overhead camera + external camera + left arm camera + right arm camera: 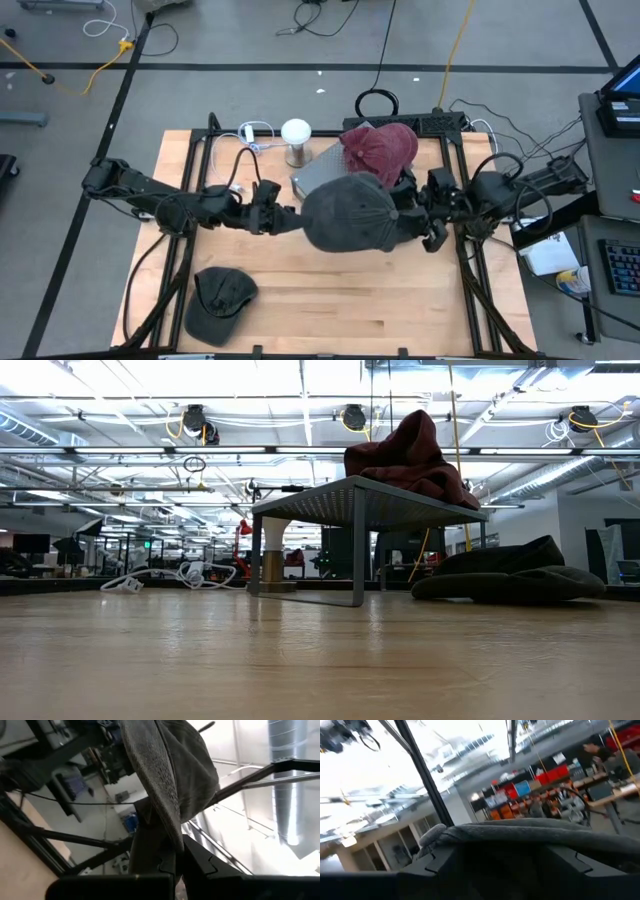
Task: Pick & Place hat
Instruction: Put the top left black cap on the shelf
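My left fingers (172, 857) are clenched on the edge of the grey hat (350, 212). In my left wrist view the fabric runs straight down into the pinch. My right fingers (495, 852) are on the opposite side of the same hat, w/ grey cloth draped across them in the right wrist view. They look set around its edge, but whether they truly clamp it I can't tell.

So the hat is up off the bench (330, 300), slung btwn both arms above mid-bench, just in front of the rack (318, 175). Pick looks done; place is what's left, I'd say.

Nearer the front edge, a second dark cap (220, 298) lies flat on the wood, untouched, well apart from either arm. Probably next in line, can't be sure.

Farther back, a red hat (382, 147) sits heaped on the rack's top, so at least one is prob. already placed. Beside the rack stands a small white-topped stand (296, 140), w/ white cable near it.

Left to do, by my read: carry grey hat to the rack, let go w/ both, then maybe the cap.
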